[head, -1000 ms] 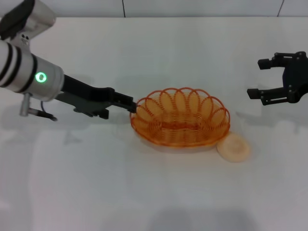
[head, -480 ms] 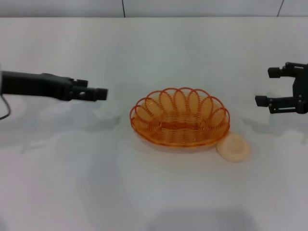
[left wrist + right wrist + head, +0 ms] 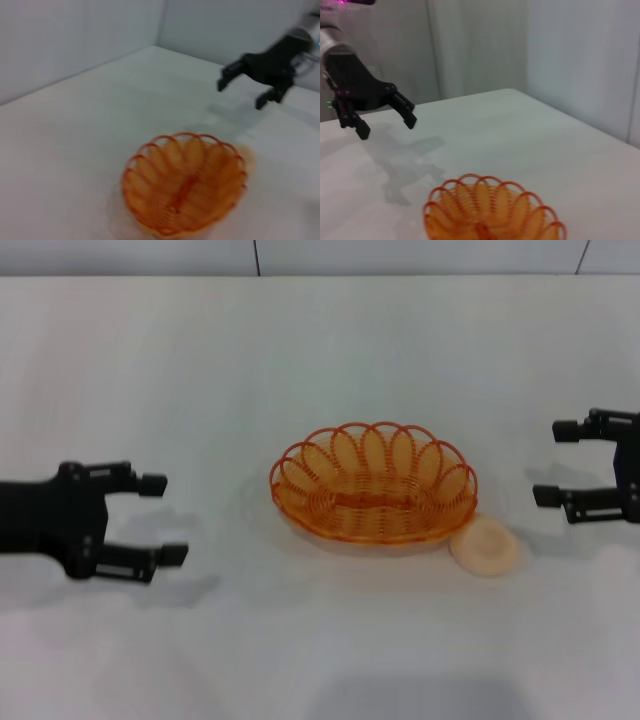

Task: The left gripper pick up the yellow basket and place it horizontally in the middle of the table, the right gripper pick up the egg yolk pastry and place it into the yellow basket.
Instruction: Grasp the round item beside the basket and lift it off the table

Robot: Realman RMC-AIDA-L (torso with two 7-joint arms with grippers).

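1. Jaws of the black two-fingered left gripper [image 3: 160,520] are standing wide apart, gripping nothing; it is hovering well left of the oval orange-yellow wire basket [image 3: 374,494].
2. Jaws of the black two-fingered right gripper [image 3: 557,462] are likewise spread and holding nothing, at the right edge.
3. The basket is lying lengthwise mid-table on the plain white table [image 3: 320,360]; the small round pale beige egg yolk pastry [image 3: 485,546] is resting outside, touching its front-right rim.

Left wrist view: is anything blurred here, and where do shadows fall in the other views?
Left wrist view: the right gripper is smeared, the yellow basket soft. Head view: faint shadows lie on the table by each gripper. Right wrist view: the left gripper casts a grey shadow.
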